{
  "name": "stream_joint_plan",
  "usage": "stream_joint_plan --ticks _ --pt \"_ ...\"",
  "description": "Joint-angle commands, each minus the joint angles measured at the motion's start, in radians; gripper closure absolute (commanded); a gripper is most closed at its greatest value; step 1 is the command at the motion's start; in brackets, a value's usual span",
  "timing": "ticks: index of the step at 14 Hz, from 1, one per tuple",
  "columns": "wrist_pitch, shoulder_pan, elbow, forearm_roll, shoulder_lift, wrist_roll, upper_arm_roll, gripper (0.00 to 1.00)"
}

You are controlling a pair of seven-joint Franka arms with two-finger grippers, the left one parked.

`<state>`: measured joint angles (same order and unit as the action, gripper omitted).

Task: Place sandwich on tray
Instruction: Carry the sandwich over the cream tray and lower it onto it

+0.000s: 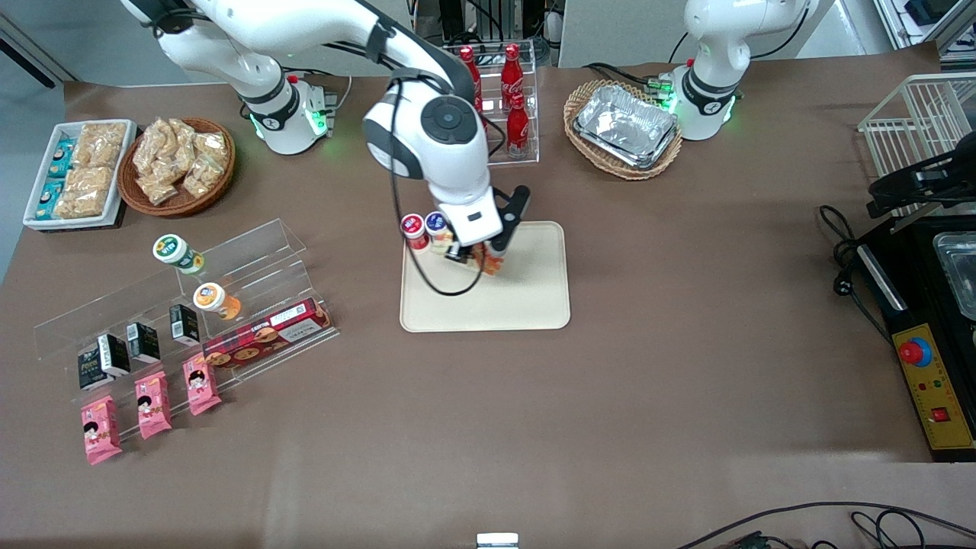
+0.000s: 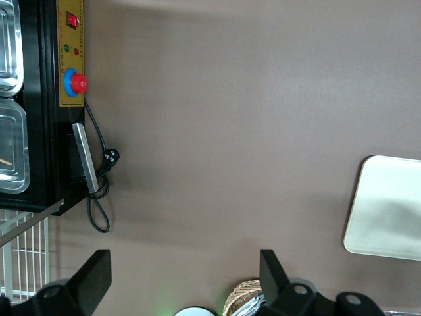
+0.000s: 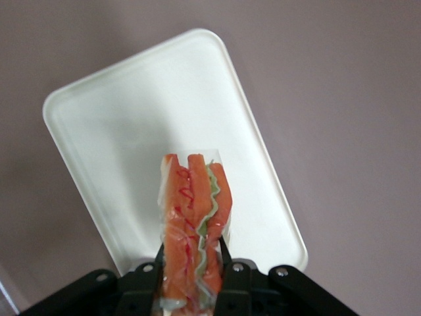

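sandwich [image 3: 194, 230]: wrapped wedge, pinched in the tool and hanging over the tray, not resting on it as far as I can tell; cut edge with the red, green and white filling faces the wrist camera

handling: my guess is it's light and squishy; soft bread will dent if squeezed hard, and the clear wrap looks slick, so it could slide or twist in a loose grip; best hold is across the flat bread faces, not the filling edge, which is about how it's held now

tool [image 3: 192, 258]: two fingers pressed in on either side of the wedge, so it's clamped on the sandwich, not spread

arm pose: right arm reaches out from its base near the back edge of the worktop toward the middle; wrist points pretty much straight down, tool over the tray's back part, nearer its working-arm side

tray [image 1: 526, 301]: cream-beige, about mid-worktop; bare apart from two small cups [image 1: 424, 227] that sit at its back corner on the working arm's side; can't tell if they're on the rim or just beside it

next: probably just lower and let go; plenty of bare tray under it

around: cola bottles [image 1: 509, 91] in a clear rack by the back edge; snack baskets and clear shelves toward the working arm's end; foil trays [image 1: 625, 126] in a basket toward the parked arm's end
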<state>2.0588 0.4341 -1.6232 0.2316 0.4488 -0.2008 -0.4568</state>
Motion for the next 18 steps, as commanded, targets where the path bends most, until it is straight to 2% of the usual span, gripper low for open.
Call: stream_joint_plan --ticks 1,9,15,18 --pt "0.089 0.051 0.036 0.08 0.092 -0.019 -0.002 0.73" --pt "0.159 0.06 0.036 0.248 0.211 -0.022 0.022 0.71" --pt "0.26 0.06 0.036 0.256 0.234 -0.058 0.082 0.69" --pt "0.27 0.061 0.036 0.27 0.251 -0.057 0.092 0.64"
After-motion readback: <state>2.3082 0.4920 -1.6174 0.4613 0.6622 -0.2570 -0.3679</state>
